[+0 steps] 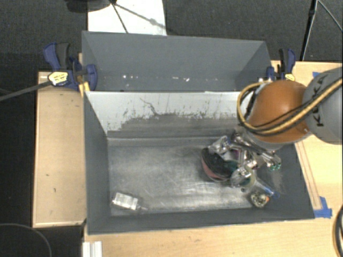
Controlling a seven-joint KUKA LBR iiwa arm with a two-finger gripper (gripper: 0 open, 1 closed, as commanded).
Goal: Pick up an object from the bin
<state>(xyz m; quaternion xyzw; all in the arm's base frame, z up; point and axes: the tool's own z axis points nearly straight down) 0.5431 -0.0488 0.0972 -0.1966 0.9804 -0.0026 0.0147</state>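
My gripper (242,167) is low in the right half of the bin, under the orange cover on the wrist. Right against its left side lies a dark rounded thing (214,166) with a red band and a bit of green, resting on the bin floor. The gripper's metal parts overlap its right edge, so I cannot see whether it is held. A small grey round piece (260,198) with a blue bit lies just in front of the gripper, near the front right corner.
A small clear, whitish packet (125,201) lies alone near the front left corner. The bin's sloping back wall rises behind the gripper. The arm comes in over the right rim.
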